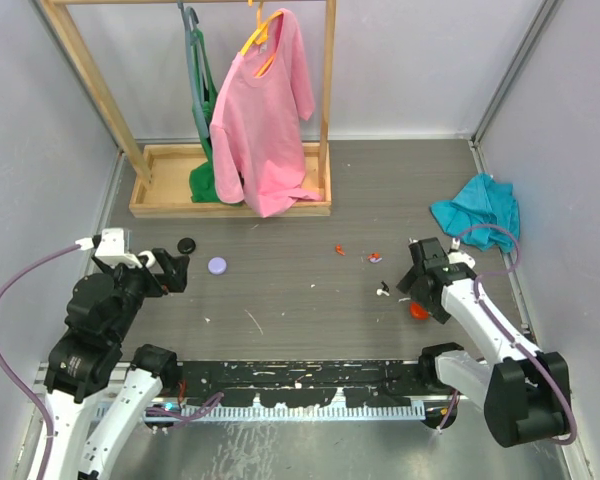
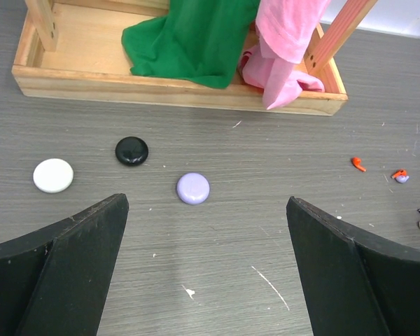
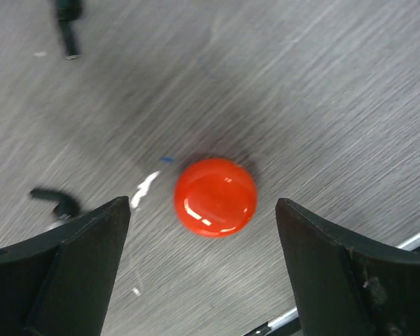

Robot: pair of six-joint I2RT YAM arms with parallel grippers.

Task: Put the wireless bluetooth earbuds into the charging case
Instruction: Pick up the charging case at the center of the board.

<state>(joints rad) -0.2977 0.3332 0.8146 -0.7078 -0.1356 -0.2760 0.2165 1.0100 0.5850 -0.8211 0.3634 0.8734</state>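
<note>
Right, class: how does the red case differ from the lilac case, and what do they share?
Colour: the red case is glossy orange-red, the lilac case pale purple. Place: the red case lies under the open right tool; the lilac case lies on the left side, near a black case. Both are round, domed and flat on the table.

A wooden clothes rack (image 1: 180, 208) stands at the far end of the grey tabletop (image 1: 300, 300). A pink shirt (image 1: 265, 120) hangs on a yellow hanger (image 1: 263, 35) beside a green garment (image 1: 205, 185), both trailing into its tray base. A crumpled teal cloth (image 1: 477, 210) lies far right.
</note>
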